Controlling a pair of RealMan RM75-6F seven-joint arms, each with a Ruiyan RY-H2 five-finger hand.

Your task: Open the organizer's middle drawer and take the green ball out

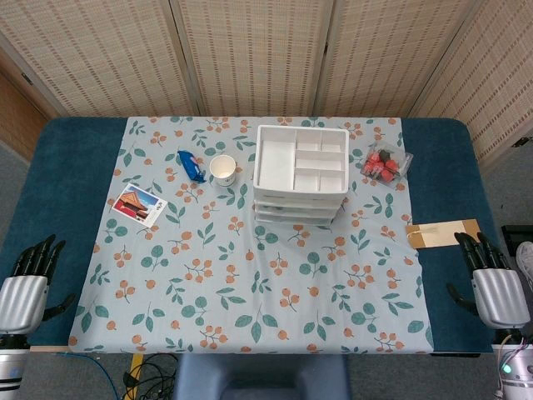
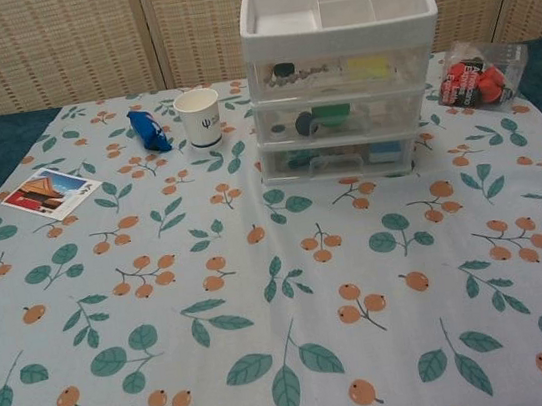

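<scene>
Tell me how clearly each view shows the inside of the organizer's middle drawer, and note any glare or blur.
Head view: sharp, evenly lit, but it looks down on the organizer, so only the top tray shows. Chest view: the middle drawer faces the camera; a green shape shows through the slightly hazy clear plastic; no strong glare.

A dark blue surface (image 1: 75,158) carries a pale tablecloth printed with leaves and orange berries (image 1: 250,275), spread between the left hand (image 1: 27,283) and the right hand (image 1: 491,283). A brown cardboard piece (image 1: 441,233) lies just ahead of the right hand.
</scene>
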